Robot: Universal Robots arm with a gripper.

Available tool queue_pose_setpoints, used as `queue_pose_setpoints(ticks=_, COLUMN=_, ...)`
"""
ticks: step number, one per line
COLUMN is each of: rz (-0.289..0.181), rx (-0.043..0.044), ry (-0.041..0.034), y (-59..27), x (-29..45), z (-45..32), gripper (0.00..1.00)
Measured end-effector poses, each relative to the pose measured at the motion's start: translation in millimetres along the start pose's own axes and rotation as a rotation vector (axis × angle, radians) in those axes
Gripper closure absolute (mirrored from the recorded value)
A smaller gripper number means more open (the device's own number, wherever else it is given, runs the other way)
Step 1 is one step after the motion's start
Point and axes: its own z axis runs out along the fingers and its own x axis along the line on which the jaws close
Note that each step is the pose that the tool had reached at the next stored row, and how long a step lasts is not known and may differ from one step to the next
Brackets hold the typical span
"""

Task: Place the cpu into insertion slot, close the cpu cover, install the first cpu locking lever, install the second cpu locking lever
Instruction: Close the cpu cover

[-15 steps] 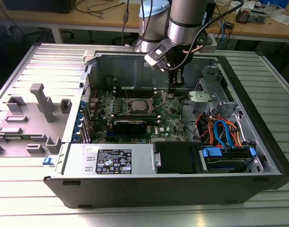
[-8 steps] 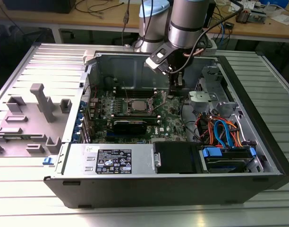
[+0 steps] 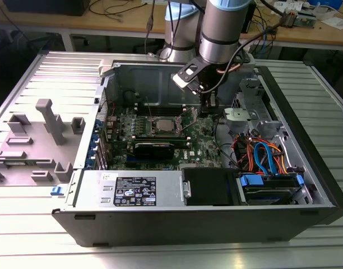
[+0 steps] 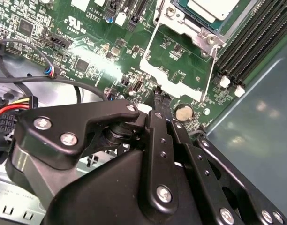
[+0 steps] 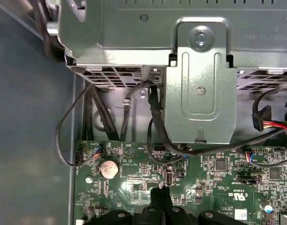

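Note:
The cpu, a flat chip with a pale metal top, lies in the insertion slot on the green board, near the case's middle in the exterior view. The cpu cover, a thin silver frame, stands swung up and open; green board shows through its window. My gripper reaches down into the case, its black fingertips drawn together to one point just beside the cover's raised free edge. Nothing shows between them. In the first wrist view the gripper hovers over the board. I cannot make out the locking levers.
Long black memory slots run beside the socket. A coin battery sits close to the fingertips. A grey metal drive cage and dark cables stand near. The power supply and black shroud line the case's front.

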Motion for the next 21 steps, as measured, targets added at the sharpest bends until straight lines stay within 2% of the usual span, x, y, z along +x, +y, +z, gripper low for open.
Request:
queue_pose_setpoints(ticks=3, rz=-0.004, rx=0.0001, ry=0.0013, y=-1.0, x=0.0, z=0.7, gripper=0.89)
queue_pose_setpoints(ticks=6, rz=-0.006, rx=0.0, ry=0.0076, y=-3.2, x=0.2, z=0.9, gripper=0.89)
queue_pose_setpoints(ticks=12, rz=-0.007, rx=0.0004, ry=0.0089, y=-8.4, x=0.2, z=0.3, gripper=0.89)
queue_pose_setpoints(ticks=21, rz=-0.007, rx=0.0011, ry=0.0098, y=-16.4, x=0.5, z=-8.0, gripper=0.89)
